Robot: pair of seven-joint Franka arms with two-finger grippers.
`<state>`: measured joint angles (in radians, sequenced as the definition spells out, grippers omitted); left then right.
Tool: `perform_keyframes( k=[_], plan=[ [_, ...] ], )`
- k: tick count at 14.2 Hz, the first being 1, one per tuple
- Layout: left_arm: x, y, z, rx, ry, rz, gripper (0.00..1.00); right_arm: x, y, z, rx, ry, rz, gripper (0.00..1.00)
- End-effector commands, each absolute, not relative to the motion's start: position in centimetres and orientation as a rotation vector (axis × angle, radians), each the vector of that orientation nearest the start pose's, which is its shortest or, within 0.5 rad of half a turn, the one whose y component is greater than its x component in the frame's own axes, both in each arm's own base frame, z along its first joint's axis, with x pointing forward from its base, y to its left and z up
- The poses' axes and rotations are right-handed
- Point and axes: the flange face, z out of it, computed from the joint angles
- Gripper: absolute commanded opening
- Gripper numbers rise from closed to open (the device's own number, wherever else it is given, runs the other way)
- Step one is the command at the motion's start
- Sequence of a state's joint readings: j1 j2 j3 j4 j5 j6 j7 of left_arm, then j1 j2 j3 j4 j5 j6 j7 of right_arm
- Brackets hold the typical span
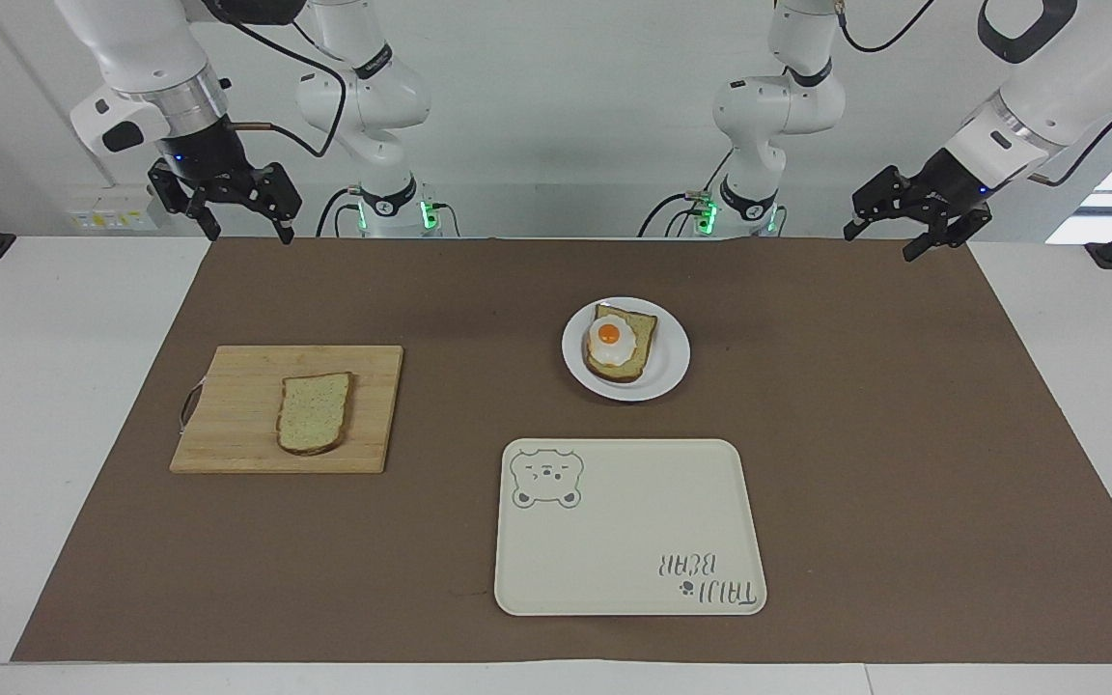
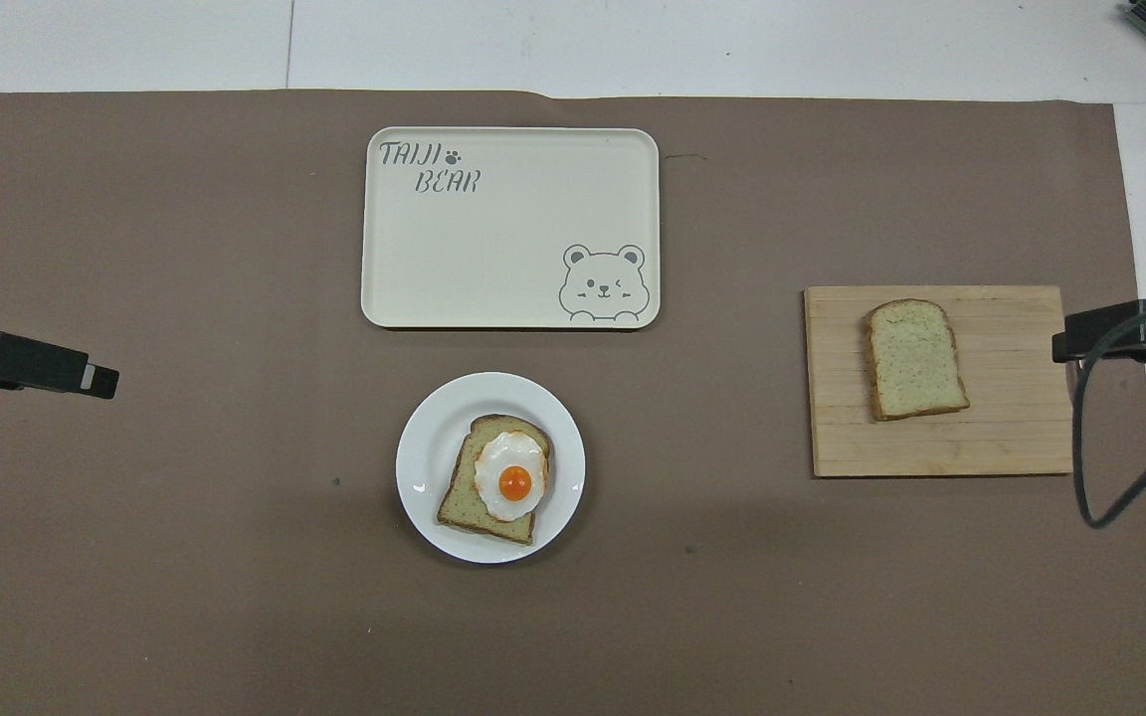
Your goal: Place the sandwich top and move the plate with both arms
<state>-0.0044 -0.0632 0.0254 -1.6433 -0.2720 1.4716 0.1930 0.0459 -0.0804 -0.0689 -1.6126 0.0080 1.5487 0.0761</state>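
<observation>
The sandwich top (image 1: 315,413) lies flat on a wooden cutting board (image 1: 228,386) toward the right arm's end of the table; it also shows in the overhead view (image 2: 916,358). The white plate (image 1: 669,375) (image 2: 424,447) holds a bread slice with a fried egg (image 1: 614,343). My right gripper (image 1: 249,232) is open and empty, raised over the mat's right edge, beside the board (image 2: 1011,438). My left gripper (image 1: 879,243) is open and empty, raised over the mat toward the left arm's end.
A cream rectangular tray with a bear drawing (image 1: 628,541) (image 2: 493,249) lies farther from the robots than the plate. A brown mat (image 1: 903,434) covers the table. A black cable (image 2: 1090,477) hangs by the right gripper (image 2: 1065,348).
</observation>
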Motion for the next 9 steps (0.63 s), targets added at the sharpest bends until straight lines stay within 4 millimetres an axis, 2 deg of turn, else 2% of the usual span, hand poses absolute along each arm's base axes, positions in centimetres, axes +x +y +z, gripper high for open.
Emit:
perform_keyframes(
  k=[1, 9],
  plan=[
    [51.59, -1.53, 62.07, -3.388, 0.295, 0.115, 1.00, 52.47, -1.48, 64.88, -3.129, 0.124, -0.026, 1.00],
    [51.29, -1.55, 61.87, -3.390, 0.298, 0.127, 1.00, 52.47, -1.48, 64.88, -3.129, 0.124, -0.026, 1.00]
  ],
)
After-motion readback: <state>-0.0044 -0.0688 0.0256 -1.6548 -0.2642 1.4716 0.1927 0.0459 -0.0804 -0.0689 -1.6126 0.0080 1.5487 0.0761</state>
